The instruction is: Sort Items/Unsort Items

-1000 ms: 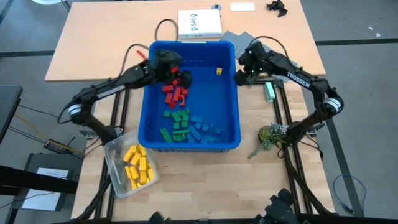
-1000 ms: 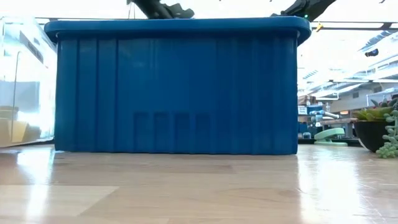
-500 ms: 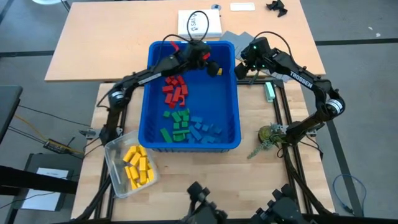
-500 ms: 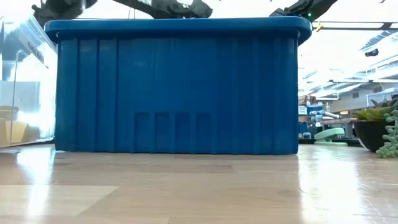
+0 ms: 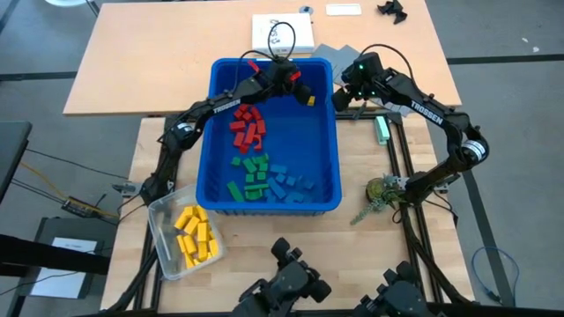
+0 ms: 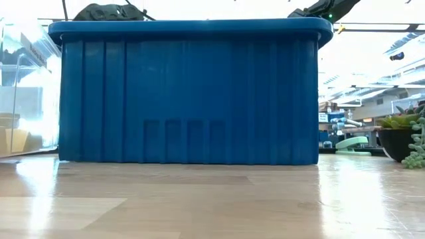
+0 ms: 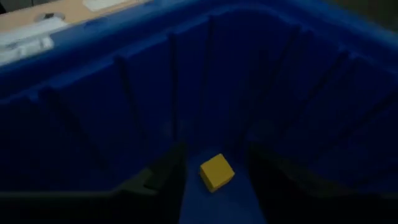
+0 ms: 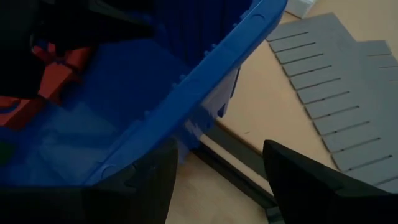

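- Items sit mostly inside the blue bin: a red cluster, a green cluster and blue blocks on its floor, while a pile of yellow blocks fills the clear tub on the worktop just beside the bin's near left corner.
- Biggest risk, as I judge it: the left gripper reaches deep into the bin's far right corner, so its dark fingers could jam against the ribbed walls if they press further or spread wider.
- One lone yellow block lies on the bin floor between those fingers, which stand open on either side without touching it; the block sits turned at an angle, so closing on its corners could pinch it out sideways or spin it free.
- Lifted loosely, that block could drop back among the red cluster and undo the sorting.
- Right gripper waits outside the bin's far right rim, fingers open and holding nothing, near the grey slotted dividers; the two arms are close at this corner, so the left arm pulling out could brush it.
- Smallest worry: a cable loops over the white box behind the bin and might snag.
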`<action>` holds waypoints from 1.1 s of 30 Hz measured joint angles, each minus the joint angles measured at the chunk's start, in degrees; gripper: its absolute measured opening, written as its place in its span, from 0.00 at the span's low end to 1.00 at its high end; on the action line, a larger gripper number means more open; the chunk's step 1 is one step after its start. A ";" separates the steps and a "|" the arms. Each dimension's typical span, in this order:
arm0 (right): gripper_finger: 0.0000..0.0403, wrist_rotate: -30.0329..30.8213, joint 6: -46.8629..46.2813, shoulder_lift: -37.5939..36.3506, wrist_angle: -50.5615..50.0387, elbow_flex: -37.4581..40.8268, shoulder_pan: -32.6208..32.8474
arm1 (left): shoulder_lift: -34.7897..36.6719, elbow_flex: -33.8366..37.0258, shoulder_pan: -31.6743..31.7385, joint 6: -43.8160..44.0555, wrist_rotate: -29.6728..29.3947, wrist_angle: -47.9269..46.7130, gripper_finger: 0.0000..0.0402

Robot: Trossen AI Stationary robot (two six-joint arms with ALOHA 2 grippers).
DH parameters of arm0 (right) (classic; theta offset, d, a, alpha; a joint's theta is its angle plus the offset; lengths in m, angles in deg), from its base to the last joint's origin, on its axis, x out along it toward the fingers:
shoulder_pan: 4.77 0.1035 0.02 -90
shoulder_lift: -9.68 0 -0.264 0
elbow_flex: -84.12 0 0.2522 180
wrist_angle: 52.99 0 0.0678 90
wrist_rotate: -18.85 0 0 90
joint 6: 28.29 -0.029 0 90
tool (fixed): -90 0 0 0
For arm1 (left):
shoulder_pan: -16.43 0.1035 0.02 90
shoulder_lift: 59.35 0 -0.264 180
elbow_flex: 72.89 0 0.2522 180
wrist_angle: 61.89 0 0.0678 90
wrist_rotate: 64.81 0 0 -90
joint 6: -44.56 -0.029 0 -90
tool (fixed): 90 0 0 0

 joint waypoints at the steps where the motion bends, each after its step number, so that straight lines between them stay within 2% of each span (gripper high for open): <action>1: 0.59 -0.33 -0.02 0.01 0.04 0.00 0.00 | -0.19 -0.02 0.00 0.00 0.00 0.65 0.43; 7: 0.59 -1.27 -0.04 0.02 0.08 0.00 0.06 | -1.66 -0.02 0.89 0.04 -0.73 2.43 0.39; 16: 0.59 -1.25 -0.04 0.02 0.12 0.02 0.31 | -6.54 0.00 0.52 0.38 2.28 7.89 0.38; 25: 0.59 -0.25 0.04 0.02 1.38 0.07 1.77 | -10.51 -0.06 0.56 -2.82 4.94 16.73 0.23; 33: 0.59 0.11 0.39 -0.02 1.47 0.07 1.76 | -16.57 -8.56 0.63 -2.35 7.27 13.42 0.14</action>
